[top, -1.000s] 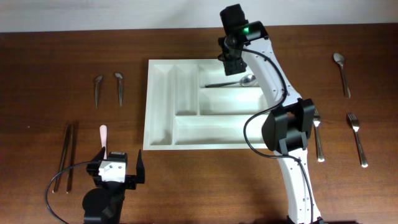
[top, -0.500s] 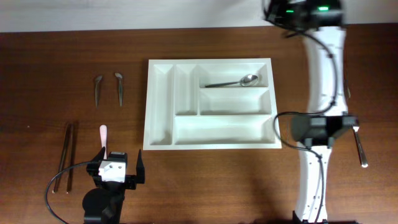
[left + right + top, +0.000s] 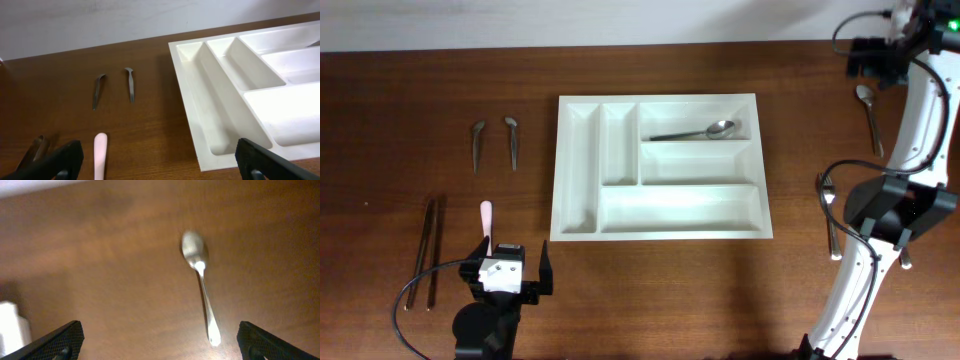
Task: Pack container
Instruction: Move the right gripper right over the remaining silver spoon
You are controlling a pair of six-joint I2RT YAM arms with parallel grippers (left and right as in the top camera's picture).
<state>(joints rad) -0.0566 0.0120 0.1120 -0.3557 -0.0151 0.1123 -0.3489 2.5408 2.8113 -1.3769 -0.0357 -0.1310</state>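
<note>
Right gripper (image 3: 160, 344) hangs wide and empty over the spoon (image 3: 201, 287) near the table's (image 3: 650, 300) far right corner; a misaligned descent could knock its thin handle aside; left gripper (image 3: 510, 264) spread too.

We counted one tray (image 3: 575, 180) with five compartments: two narrow, three wide. We counted two spoons, one (image 3: 695, 132) in the tray and one (image 3: 869, 118) on the worktop. On the left lay two small bent metal pieces (image 3: 477, 146) (image 3: 511, 143), two dark sticks (image 3: 424, 243) and one pink utensil (image 3: 486, 217). Two more slender metal utensils (image 3: 831, 225) (image 3: 905, 262) showed only in part beside the right arm (image 3: 880, 210); we could not tell their kind.
</note>
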